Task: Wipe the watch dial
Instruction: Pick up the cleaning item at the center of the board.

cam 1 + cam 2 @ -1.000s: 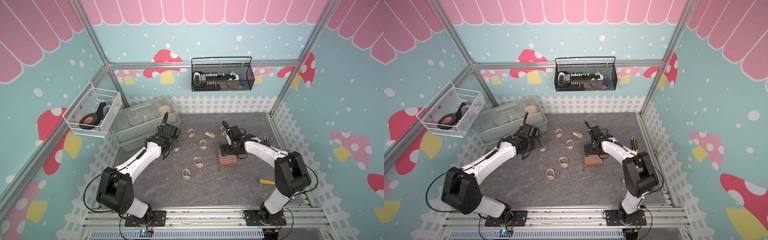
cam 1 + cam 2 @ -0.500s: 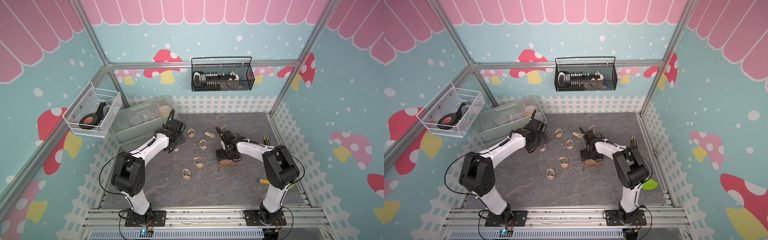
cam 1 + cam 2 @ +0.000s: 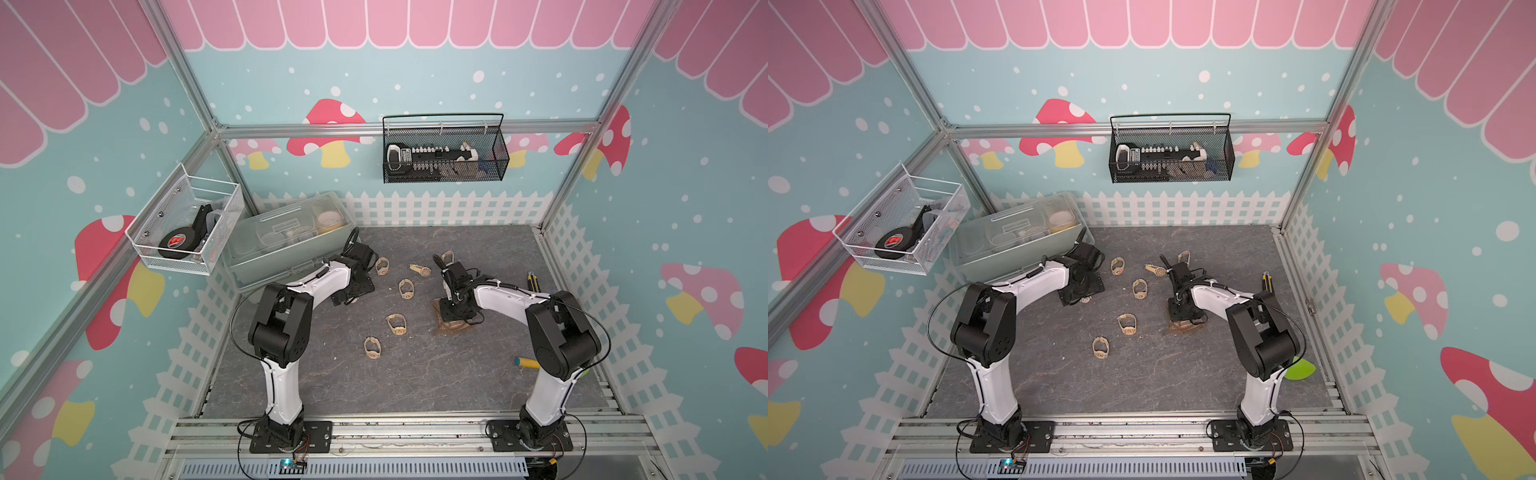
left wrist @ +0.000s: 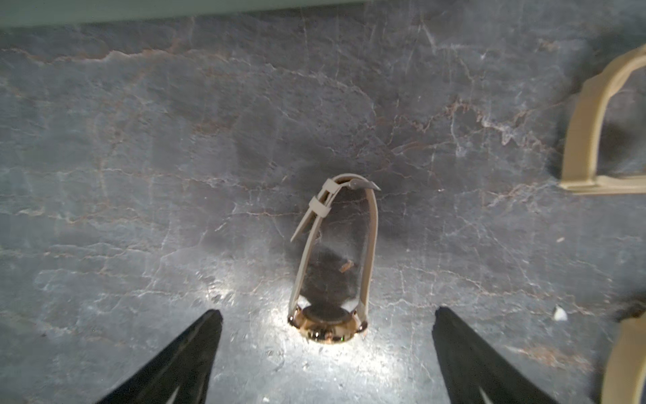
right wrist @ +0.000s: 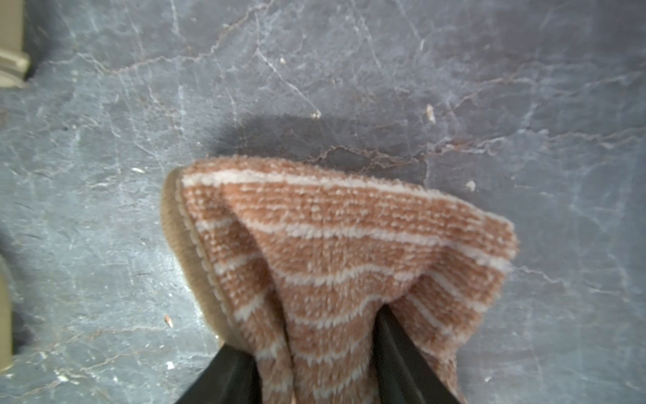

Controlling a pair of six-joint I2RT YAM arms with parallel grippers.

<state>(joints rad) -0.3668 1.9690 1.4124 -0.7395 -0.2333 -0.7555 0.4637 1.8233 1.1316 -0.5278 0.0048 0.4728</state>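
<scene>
Left pincer [image 4: 328, 313] stands wide astride the watch [image 4: 325, 328], whose dial is partly in sight; right pincer [image 5: 314, 332] pinches the striped cloth [image 5: 349, 227], its tips buried in folds.

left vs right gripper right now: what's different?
Jaws: the left gripper stands wide open; the right gripper is pinched in.
Load: the left gripper holds nothing, and the watch lies between its fingers with a gap on each side; the right gripper grips a bunched fold of the striped cloth.
Shared: both point down, close over the grey tabletop.
</scene>
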